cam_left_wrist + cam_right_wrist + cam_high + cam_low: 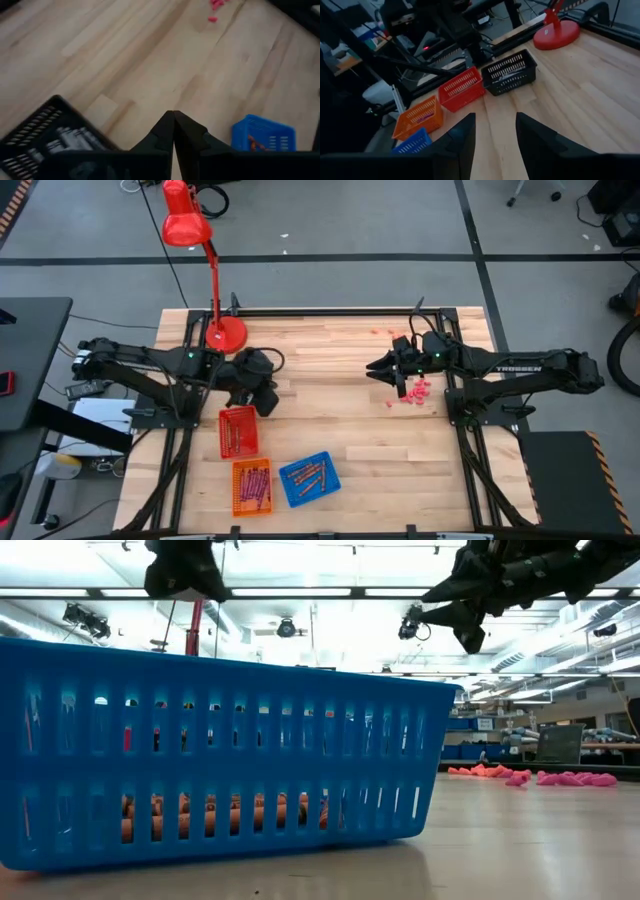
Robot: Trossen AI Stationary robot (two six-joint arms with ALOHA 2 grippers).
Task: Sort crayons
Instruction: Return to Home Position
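Standing by the pale wooden desk (340, 430), I see it ringed by grey floor (330, 220) crossed with dark tape lines, and a red lamp (213, 280) planted at its far edge. From desk height the room behind is long, with bright ceiling lights and shelving in the distance.

Four small slatted bins sit in a cluster on the left half. The black bin (512, 72) is nearest the lamp and holds grey crayons (75, 140). Just beside it, the red bin (462, 90) has dark red crayons (238, 433). Next comes the orange bin (417, 117) with magenta crayons (253, 486), and beside that the blue bin (220, 740) with orange-brown crayons (308, 476) lying on its bottom. A scatter of pink bits (415, 392) lies loose on the right half, well apart from the bins.

The left pincer (173, 117) hangs above the desk by the black bin, fingers pressed together with nothing between them. The right pincer (495, 122) hovers near the pink bits, fingers apart and bare.
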